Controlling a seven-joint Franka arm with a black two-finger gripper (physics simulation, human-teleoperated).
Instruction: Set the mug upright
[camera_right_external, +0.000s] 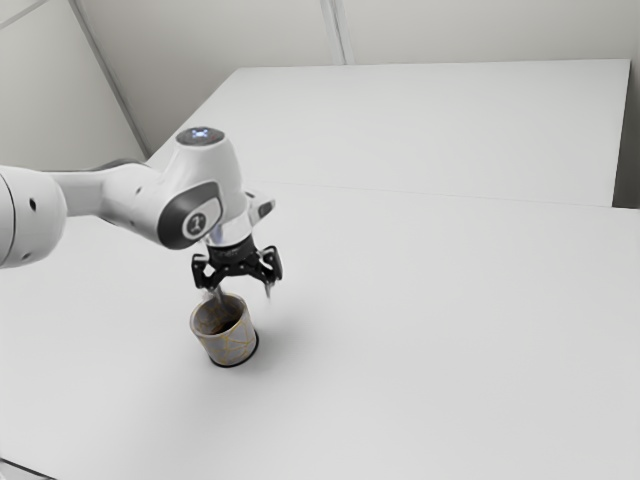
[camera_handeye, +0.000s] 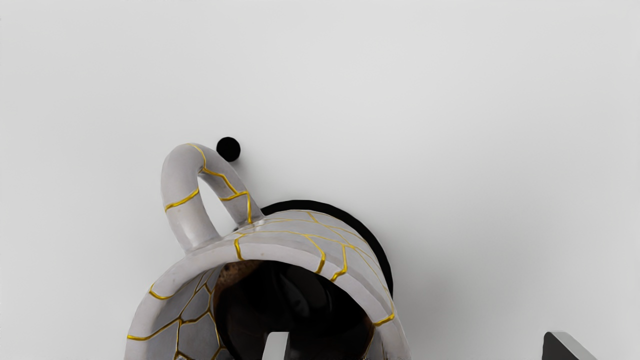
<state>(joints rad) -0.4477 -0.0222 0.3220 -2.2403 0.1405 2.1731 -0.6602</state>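
One white arm (camera_right_external: 130, 200) comes in from the exterior view's left, carrying one black gripper (camera_right_external: 243, 292) with two fingers (camera_handeye: 277, 345). The two are spread wide apart, released, with nothing clamped between them: one tip is over or within the mouth of the mug (camera_right_external: 229, 345), and the other hangs outside it, apart from its side. Whether the first tip touches the inner wall I cannot tell. There is one mug, below the gripper on the white table (camera_right_external: 430, 330), in the exterior view's left half. It stands with its mouth up and its bottom toward the table; whether it leans slightly I cannot tell. It is pale gray with many gold lines running over the outside, the rim and the inner wall. It has one handle (camera_handeye: 180, 195), a single loop joined to its side, and one black band (camera_handeye: 382, 255) showing around its bottom. Inside is one dark area (camera_handeye: 300, 300) with a brown edge, like coffee. One small round black spot (camera_handeye: 228, 149) shows just beside the handle. One thin seam (camera_right_external: 450, 194) crosses the white surface beyond the arm, and two pale walls (camera_right_external: 230, 30) meet at the exterior view's left.
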